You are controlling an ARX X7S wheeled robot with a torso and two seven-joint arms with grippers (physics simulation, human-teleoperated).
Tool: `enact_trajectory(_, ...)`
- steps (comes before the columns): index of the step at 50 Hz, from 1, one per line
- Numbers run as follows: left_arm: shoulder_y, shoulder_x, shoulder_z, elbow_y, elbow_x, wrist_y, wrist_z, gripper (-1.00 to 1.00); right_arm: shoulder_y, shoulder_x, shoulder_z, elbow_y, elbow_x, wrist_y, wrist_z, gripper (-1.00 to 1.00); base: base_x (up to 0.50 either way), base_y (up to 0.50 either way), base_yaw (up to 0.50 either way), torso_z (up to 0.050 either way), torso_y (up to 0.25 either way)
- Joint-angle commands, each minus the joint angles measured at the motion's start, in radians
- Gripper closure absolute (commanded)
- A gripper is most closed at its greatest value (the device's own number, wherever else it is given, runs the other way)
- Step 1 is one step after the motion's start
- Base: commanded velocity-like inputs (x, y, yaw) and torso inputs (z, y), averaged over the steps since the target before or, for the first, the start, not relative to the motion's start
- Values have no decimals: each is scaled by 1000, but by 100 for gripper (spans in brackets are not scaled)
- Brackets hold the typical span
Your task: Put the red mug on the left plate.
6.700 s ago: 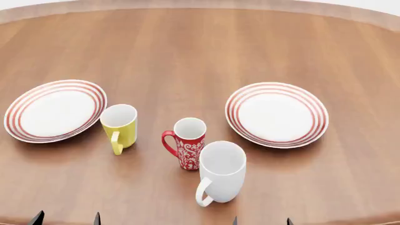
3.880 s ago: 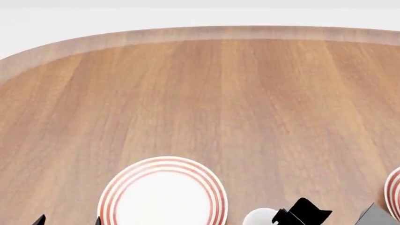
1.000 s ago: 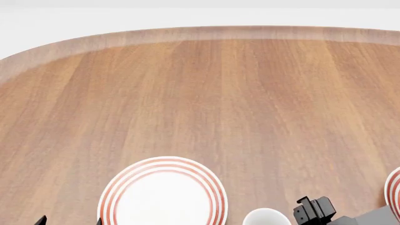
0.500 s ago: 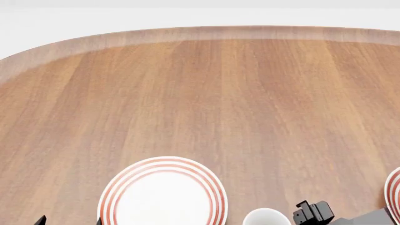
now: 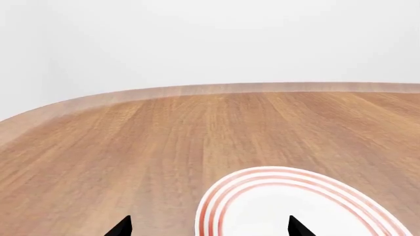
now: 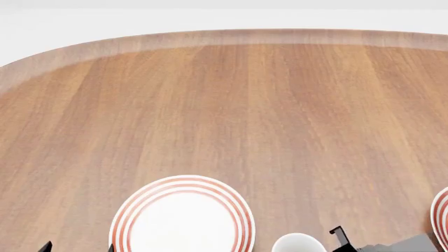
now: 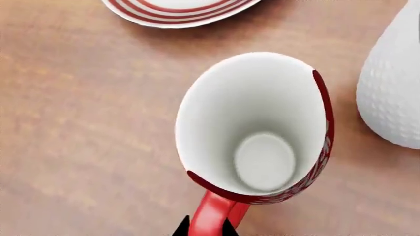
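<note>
Right claw only pokes two dark tips into the right wrist view, sitting either side of the red mug handle, so can't tell if it's actually pinching it. Mug stands upright on the worktop, white mug near at 3 o'clock, a red-ringed plate at 12.

Left wrist view: left claw tips spread wide apart, holding nothing, left plate just ahead.

Head view: left plate at 6 o'clock, a white mug rim beside it at 3.
</note>
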Motion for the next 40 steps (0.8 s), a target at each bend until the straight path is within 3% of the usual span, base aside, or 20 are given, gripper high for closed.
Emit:
enact_trajectory(1,-7,-1,4,-10,-3,4,-2,-100,-6,4,-10,-35,15,8,10,100,0,0,0,0,15)
enact_trajectory(16,-2,-8,9,3,-9,1,-10,-100,-50,26,-84,-270,23,54,21,100,0,0,0,0,0)
enact_trajectory(21,1,-10,10,2,-10,7,-10,-100,-65,51,-173,-369,17,69,-110,100,0,0,0,0,0)
enact_trajectory(40,-4,-16,17,0,-15,9,-19,-100,-109,98,-411,-556,-99,59,-297,100,0,0,0,0,0)
